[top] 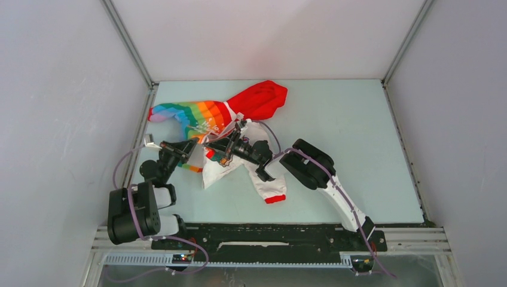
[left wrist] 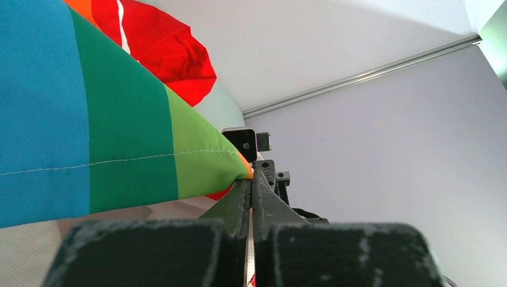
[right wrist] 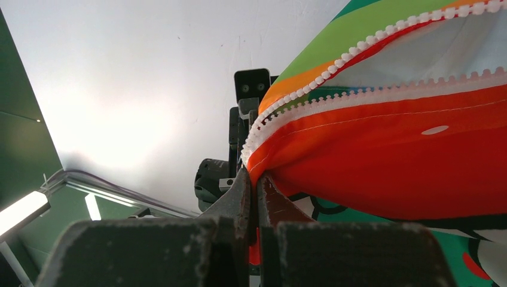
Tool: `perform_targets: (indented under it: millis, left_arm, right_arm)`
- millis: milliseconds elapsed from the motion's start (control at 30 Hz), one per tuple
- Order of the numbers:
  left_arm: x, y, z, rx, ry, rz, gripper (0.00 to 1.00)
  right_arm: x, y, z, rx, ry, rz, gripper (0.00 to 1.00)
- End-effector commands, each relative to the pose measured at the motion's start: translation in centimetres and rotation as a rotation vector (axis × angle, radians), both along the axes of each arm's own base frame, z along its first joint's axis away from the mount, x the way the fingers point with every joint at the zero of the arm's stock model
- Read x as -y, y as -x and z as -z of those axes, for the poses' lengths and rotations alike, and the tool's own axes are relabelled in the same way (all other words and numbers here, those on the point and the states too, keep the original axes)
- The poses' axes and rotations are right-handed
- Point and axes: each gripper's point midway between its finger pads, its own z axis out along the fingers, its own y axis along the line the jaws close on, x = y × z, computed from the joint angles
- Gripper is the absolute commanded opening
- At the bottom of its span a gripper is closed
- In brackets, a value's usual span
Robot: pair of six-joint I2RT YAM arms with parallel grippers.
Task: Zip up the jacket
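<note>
The jacket (top: 230, 128) lies mid-table, red hood (top: 260, 98) at the back, rainbow half (top: 185, 116) to the left, white printed half (top: 227, 167) and a red-cuffed sleeve (top: 274, 197) toward the front. My left gripper (top: 192, 145) is shut on the rainbow half's bottom edge; in the left wrist view the jaws (left wrist: 251, 179) pinch a thin strip of cloth. My right gripper (top: 216, 145) is shut on the red-edged front by the zipper; in the right wrist view (right wrist: 256, 179) both rows of white zipper teeth (right wrist: 359, 89) run apart up and right. The grippers almost touch.
The table surface (top: 347, 137) is pale blue, boxed by white walls left, right and back. A black mounting rail (top: 269, 236) runs along the near edge. The right arm's links (top: 311, 164) lie over the table's front right.
</note>
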Motion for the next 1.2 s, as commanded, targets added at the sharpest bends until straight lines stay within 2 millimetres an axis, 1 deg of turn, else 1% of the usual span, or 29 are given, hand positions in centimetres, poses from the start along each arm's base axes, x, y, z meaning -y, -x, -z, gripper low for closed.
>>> perform_targets:
  millis: [0,233,333,433,600,733,833,933,1167]
  left_arm:
    - [0.3,0.6,-0.7,0.046,-0.014,0.013,0.00]
    - [0.8,0.8,-0.8,0.051,0.000,0.042,0.00]
    - [0.9,0.9,-0.8,0.054,0.000,0.045,0.00]
    - [1.0,1.0,-1.1,0.066,-0.008,0.051,0.00]
    - [1.1,1.1,-0.9,0.055,-0.029,0.052,0.00]
    - [1.5,1.3,-0.8,0.055,-0.030,0.067,0.00]
    - [1.7,1.3,-0.8,0.059,-0.034,0.071,0.00]
    - [1.7,1.3,-0.5,0.044,-0.043,0.067,0.00]
    - [2.1,1.8,-0.2,0.031,-0.065,0.091,0.00]
  right_arm:
    - [0.3,0.1,-3.7,0.051,-0.088,0.002,0.00]
    - [0.0,0.4,-4.3,0.041,-0.107,-0.011,0.00]
    - [0.0,0.1,-4.4,0.029,-0.113,-0.009,0.00]
    - [0.1,-0.3,-4.0,-0.003,-0.119,-0.004,0.00]
    - [0.2,-0.7,-4.0,-0.023,-0.125,0.009,0.00]
    - [0.5,-1.6,-4.0,-0.045,-0.134,0.026,0.00]
    - [0.5,-1.7,-3.9,-0.057,-0.137,0.025,0.00]
    - [0.5,-1.7,-3.7,-0.067,-0.136,0.027,0.00]
    - [0.8,-2.4,-3.2,-0.066,-0.127,0.029,0.00]
